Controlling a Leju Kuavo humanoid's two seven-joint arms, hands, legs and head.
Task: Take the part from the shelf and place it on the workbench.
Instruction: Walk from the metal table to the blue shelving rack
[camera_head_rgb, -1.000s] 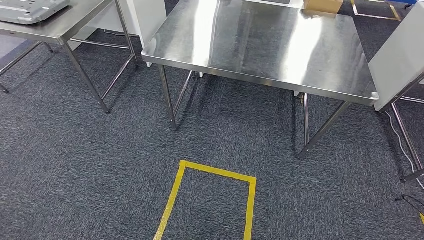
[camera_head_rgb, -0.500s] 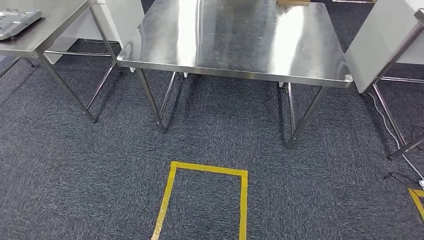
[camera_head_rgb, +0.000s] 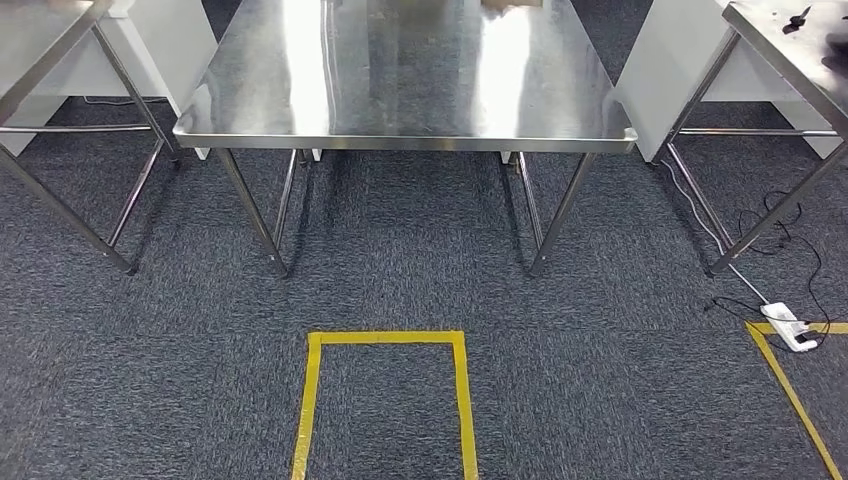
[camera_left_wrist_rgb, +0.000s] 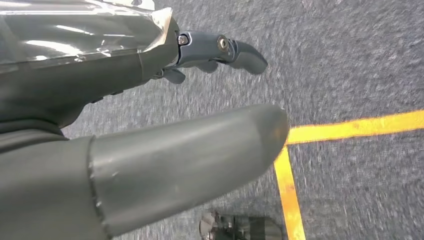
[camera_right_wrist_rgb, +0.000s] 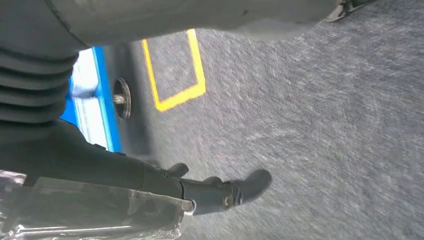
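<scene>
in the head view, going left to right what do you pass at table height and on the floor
Left steel table → white panel → middle steel table → white panel → right steel table. On the floor: yellow tape rectangle → white power strip, lying on another yellow tape corner.

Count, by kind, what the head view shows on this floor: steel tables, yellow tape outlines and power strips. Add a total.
steel tables: 3 (centre, left, right)
tape outlines: 2 (centre, right)
power strip: 1
Total: 6
</scene>
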